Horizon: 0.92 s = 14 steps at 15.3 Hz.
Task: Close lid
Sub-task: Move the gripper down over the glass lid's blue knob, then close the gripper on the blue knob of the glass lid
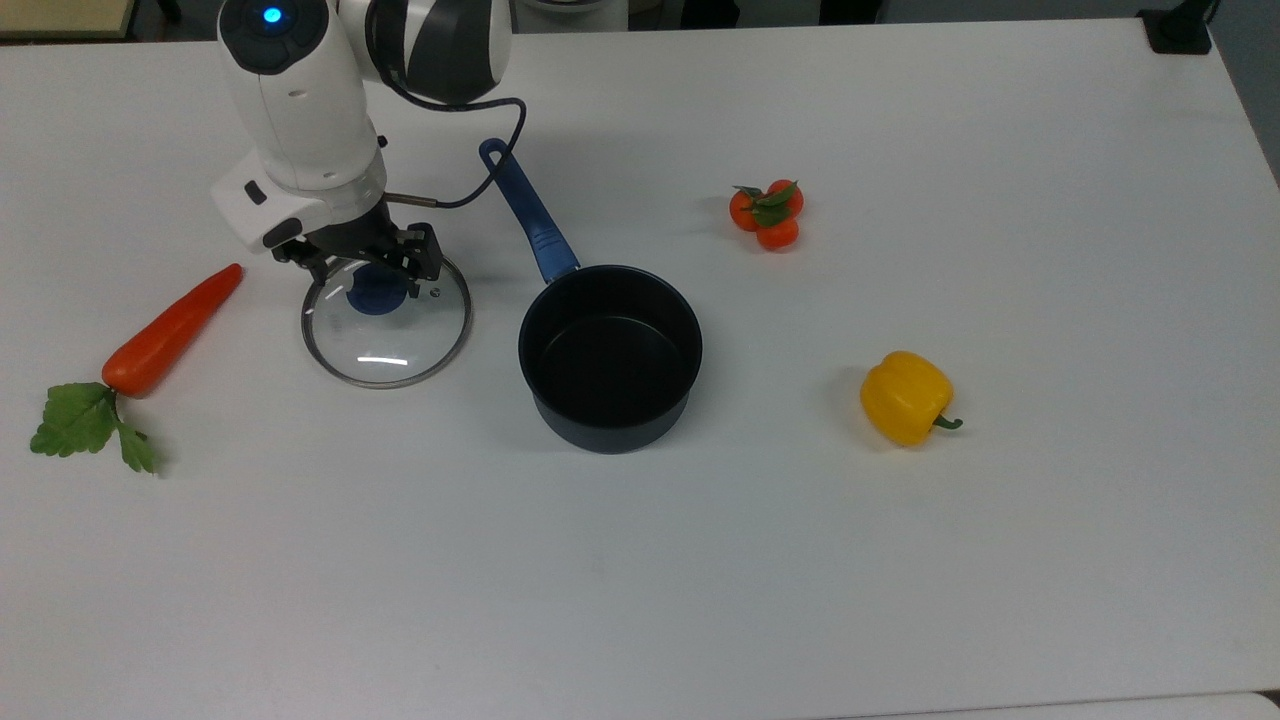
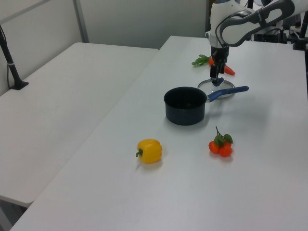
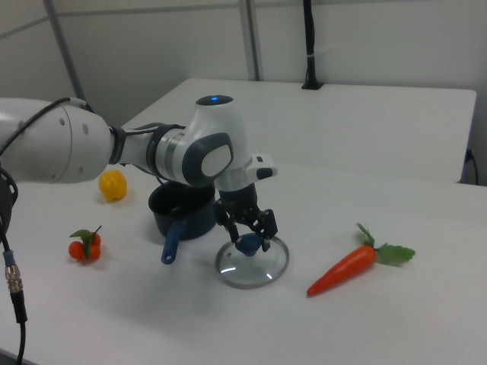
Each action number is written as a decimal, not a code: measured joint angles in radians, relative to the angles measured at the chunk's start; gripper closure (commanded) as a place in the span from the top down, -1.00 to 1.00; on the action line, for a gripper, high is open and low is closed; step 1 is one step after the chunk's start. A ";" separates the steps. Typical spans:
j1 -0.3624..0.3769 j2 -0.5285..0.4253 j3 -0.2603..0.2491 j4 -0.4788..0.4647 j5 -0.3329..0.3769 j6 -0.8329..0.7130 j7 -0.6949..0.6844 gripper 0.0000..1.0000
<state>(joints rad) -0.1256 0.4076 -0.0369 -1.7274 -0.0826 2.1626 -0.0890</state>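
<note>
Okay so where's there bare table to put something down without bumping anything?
The whole near strip of the table below the saucepan in the top view is bare, as is the stretch beyond the yellow pepper. It's crowded around the lid, gripper and carrot.

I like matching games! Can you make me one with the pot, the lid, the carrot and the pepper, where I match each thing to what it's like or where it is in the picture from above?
Things:
1. saucepan
2. lid
3. carrot
4. bell pepper

Descriptions (top view):
A. yellow, farthest to the right
B. clear glass, lying flat on the table with the gripper over its blue knob
C. orange with green leaves, farthest to the left
D. dark, empty inside, with a long blue handle

Right pairs: 1-D, 2-B, 3-C, 4-A
</note>
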 measured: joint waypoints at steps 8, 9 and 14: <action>0.000 0.004 0.000 -0.002 0.001 0.005 0.038 0.33; 0.000 0.004 0.001 -0.002 0.001 0.005 0.042 0.27; 0.000 0.002 0.001 -0.002 0.001 0.004 0.082 -0.09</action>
<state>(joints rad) -0.1257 0.4097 -0.0364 -1.7291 -0.0816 2.1668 -0.0069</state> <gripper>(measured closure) 0.392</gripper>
